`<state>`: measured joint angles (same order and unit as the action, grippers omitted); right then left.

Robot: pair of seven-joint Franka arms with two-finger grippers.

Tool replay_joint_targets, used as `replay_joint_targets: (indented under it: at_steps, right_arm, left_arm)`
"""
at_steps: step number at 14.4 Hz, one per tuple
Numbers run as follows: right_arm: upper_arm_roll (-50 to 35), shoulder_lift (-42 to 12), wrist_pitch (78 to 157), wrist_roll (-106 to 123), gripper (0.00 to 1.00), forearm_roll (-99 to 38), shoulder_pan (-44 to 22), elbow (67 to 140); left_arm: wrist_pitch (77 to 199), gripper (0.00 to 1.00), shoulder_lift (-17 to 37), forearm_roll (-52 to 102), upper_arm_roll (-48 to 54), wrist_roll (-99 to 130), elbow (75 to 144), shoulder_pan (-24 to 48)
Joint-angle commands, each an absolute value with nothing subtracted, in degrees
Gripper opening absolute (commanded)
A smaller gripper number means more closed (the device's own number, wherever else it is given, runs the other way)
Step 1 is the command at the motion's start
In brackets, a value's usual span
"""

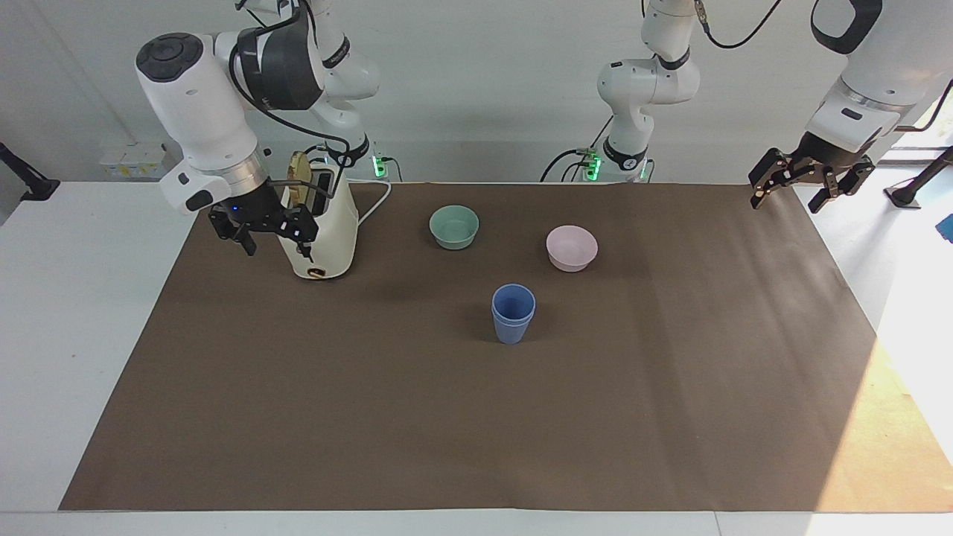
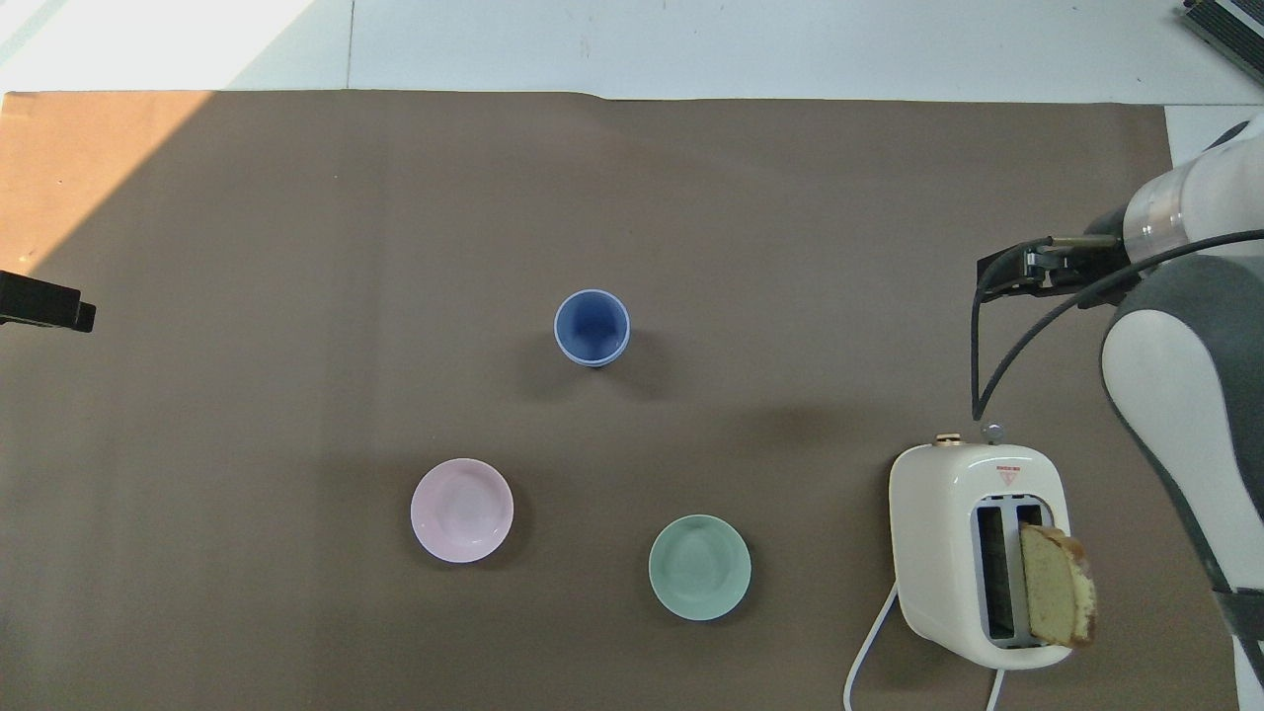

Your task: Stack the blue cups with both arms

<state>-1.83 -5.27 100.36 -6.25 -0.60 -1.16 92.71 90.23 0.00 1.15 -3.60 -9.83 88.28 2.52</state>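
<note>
Standing nested, one inside the other, my two matte periwinkle-blue tapered cups (image 1: 513,313) (image 2: 592,328) sit upright mid-desk on the brown paper-covered desk (image 1: 476,417), farther from me than the teal bowl (image 1: 454,226) and pink bowl (image 1: 572,247). My left hand (image 1: 809,182) hangs spread wide and empty over its end's edge. My right hand (image 1: 260,227) hovers, fingers parted, empty, beside the cream toaster (image 1: 320,234).

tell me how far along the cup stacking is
Looks done: the blue cups stand nested as one stack on the mat, farther from the robots than both bowls. Nothing is in hand: the left gripper and right gripper hang open, apart from the stack. Nothing visibly remains.
</note>
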Motion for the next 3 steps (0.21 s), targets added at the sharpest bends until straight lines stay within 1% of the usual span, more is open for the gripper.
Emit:
replay_joint_targets:
  at_steps: [1, 3]
  right_arm:
    - [-2.11, -3.87, 100.11, -4.83, 1.00, -0.26, -0.88, 92.11]
    - [-2.20, -3.78, 99.58, -4.83, 1.00, -0.35, -0.62, 91.93]
  left_arm:
    - [89.12, 1.00, 0.79, 1.50, -3.52, -9.93, 86.57, 2.46]
    - [89.03, 1.00, 0.79, 1.41, -3.52, -9.93, 86.57, 2.37]
